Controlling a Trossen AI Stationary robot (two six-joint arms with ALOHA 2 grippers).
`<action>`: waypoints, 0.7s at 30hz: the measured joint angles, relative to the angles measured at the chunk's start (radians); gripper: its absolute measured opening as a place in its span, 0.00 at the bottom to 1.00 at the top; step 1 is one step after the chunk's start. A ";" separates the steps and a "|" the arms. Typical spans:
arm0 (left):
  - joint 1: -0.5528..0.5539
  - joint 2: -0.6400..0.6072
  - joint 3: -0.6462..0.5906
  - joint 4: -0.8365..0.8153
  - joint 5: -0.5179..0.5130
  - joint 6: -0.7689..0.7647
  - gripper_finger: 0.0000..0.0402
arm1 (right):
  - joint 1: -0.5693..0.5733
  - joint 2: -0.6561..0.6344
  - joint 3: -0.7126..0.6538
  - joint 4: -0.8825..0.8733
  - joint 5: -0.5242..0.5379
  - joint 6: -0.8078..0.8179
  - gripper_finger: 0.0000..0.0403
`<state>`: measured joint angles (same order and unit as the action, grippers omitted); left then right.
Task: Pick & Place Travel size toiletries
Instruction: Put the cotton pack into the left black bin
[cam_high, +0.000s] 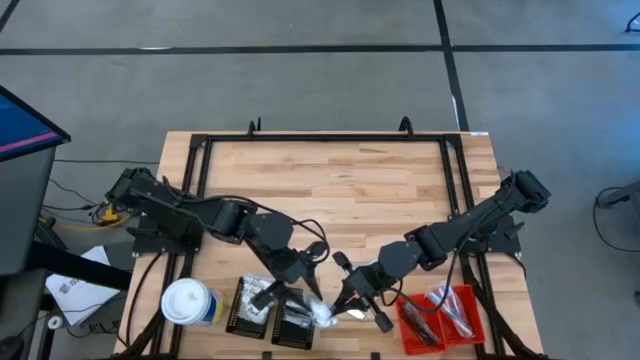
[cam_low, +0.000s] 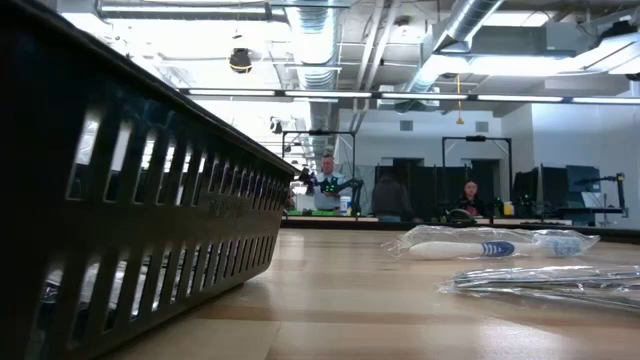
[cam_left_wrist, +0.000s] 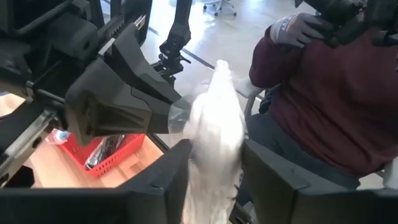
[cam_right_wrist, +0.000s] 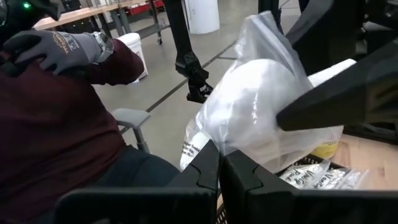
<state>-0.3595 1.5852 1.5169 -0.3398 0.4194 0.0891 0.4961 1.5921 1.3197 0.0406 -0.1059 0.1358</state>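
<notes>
Both grippers (cam_high: 322, 306) (cam_high: 352, 303) pinch one white packet (cam_high: 325, 314) — red tray (cam_high: 455, 300) holds toiletries.

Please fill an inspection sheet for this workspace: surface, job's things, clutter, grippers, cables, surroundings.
Surface: wooden table, far part bare.
Job's things: white puffy packet held between both grippers; more toiletries in red tray and black trays.
Clutter: white-topped canister.
Grippers: left gripper around the packet; right gripper shut on its plastic.
Cables: black leads along the left arm.
Surroundings: seated person in dark red sleeve, gloved.
</notes>
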 joint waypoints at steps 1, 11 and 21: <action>0.000 0.001 0.000 -0.001 0.000 0.000 0.32 | 0.000 0.000 0.000 0.000 0.000 0.002 0.00; 0.000 -0.010 0.000 -0.003 0.002 -0.039 0.03 | 0.000 0.000 0.000 -0.004 0.001 0.003 0.00; -0.054 -0.035 0.000 -0.149 -0.025 -0.195 0.02 | 0.027 0.000 -0.001 0.012 0.005 -0.039 0.16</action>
<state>-0.4133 1.5501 1.5168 -0.4886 0.3940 -0.1061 0.5233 1.5921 1.3190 0.0530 -0.1004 0.0965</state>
